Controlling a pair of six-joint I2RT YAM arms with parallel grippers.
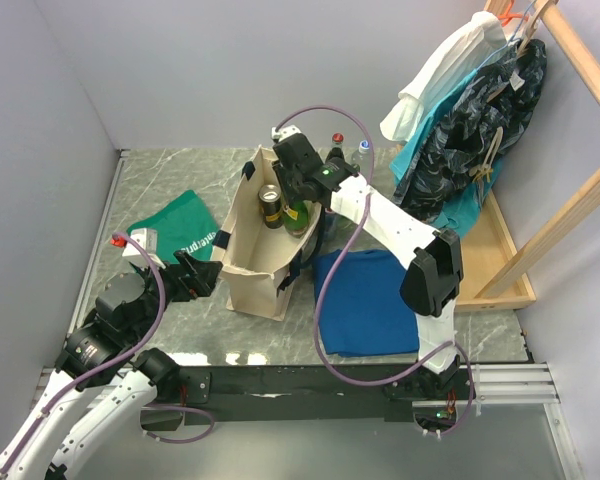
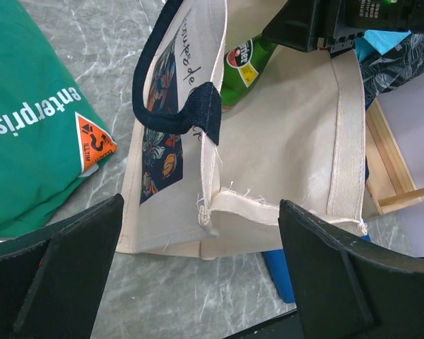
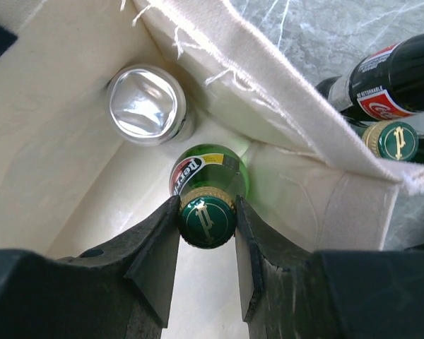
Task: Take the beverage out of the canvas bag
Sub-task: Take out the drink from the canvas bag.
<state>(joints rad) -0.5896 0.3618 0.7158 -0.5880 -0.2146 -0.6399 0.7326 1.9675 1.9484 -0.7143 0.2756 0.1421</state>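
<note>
A boxy cream canvas bag (image 1: 252,272) with navy strap handles stands open on a grey marbled table (image 1: 160,180), between the two robot arms.

The right gripper (image 3: 207,206) reaches down into the bag, its two dark fingers pinched narrow on the neck of a green bottle (image 3: 210,169), which stands upright inside. The bottle's green cap (image 3: 207,222) bears a gold cursive "p". The neck label shows "perri" in white on red and black, and the rest curves out of sight. Beside the bottle in the bag sits a can (image 3: 147,104). Its plain silver top and dark side with a gold band show, but no brand can be read.

The left gripper (image 1: 198,275) hovers at the bag's near side with its fingers spread wide, holding nothing.

On the bag's outer side is a navy flowered panel with dark script above it. Only "de" is legible, and the rest is folded away.

Left of the bag lies a green cloth (image 2: 35,120) with white lettering reading "enterpris", cut by the picture's edge, and an orange triangle tag whose print is too small to read.

Just outside the bag's far wall stand a dark bottle (image 3: 392,81) with a red label, its fine white print unclear, and another capped bottle (image 3: 394,139) with the same gold "p". A flat blue cloth (image 1: 365,300) lies right of the bag. Clothes (image 1: 470,110) hang on a wooden rack (image 1: 570,200) at the far right, partly cut off.
</note>
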